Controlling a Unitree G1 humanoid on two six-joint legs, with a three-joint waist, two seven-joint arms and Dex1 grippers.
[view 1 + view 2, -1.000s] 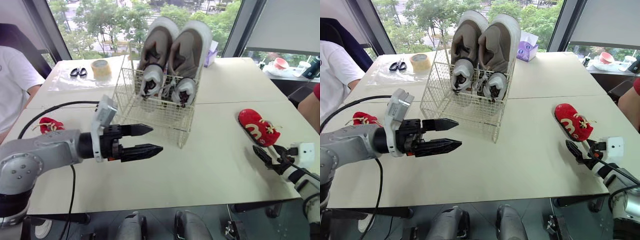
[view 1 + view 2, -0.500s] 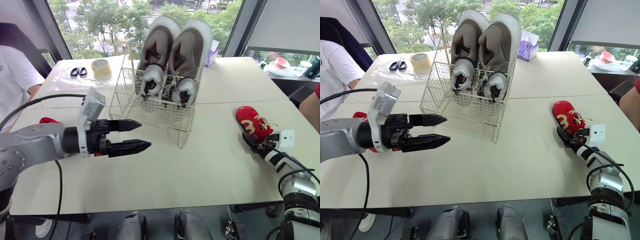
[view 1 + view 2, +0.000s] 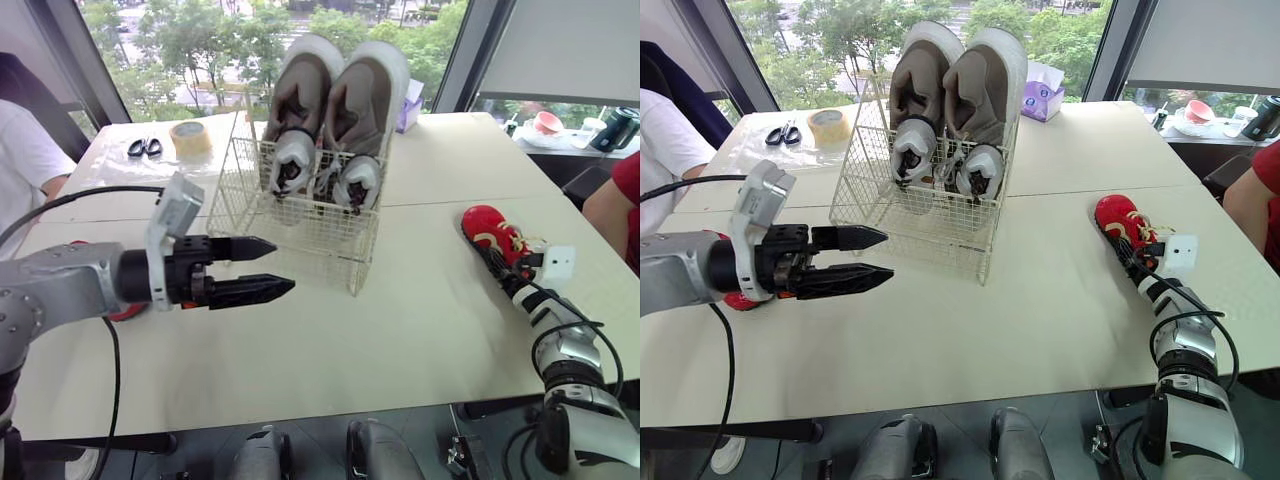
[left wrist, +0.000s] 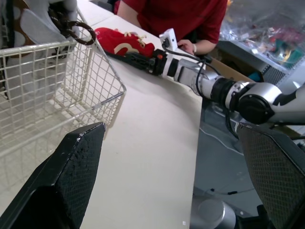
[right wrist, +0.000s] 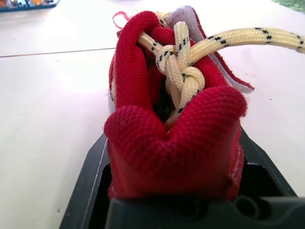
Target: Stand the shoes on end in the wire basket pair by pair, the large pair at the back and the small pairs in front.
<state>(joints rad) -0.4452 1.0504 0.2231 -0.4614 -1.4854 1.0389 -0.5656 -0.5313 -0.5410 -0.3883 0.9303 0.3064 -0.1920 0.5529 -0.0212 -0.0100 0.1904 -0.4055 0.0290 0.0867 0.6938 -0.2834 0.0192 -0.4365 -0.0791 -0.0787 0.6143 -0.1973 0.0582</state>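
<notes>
Toward the back of the pale tabletop (image 3: 400, 330) stands the white wire basket (image 3: 290, 225), and the large pair of grey-brown sneakers (image 3: 340, 100) is on end against its rear wall, soles to the window, toes up, side by side and touching. The front of the basket already holds a small grey-white pair. My left gripper (image 3: 283, 265) hovers above the table just in front of the basket's left corner, pointing across its front wall, jaws apart and holding nothing. Beneath that arm a small red shoe with cream laces (image 3: 740, 300) peeks out, lying on the table well to the left of the basket. Far to the right, my right gripper (image 3: 502, 262) lies low on the table with its jaws clamped on the heel of the other small red lace-up shoe (image 3: 486, 226); from the wrist, its knotted cream lace (image 5: 183, 71) sits on top and the red cloth fills the gap from finger to finger. Beyond the basket lie a roll of tan tape (image 3: 190, 135), black-handled scissors (image 3: 143, 147) and a purple tissue box (image 3: 1043, 100).
</notes>
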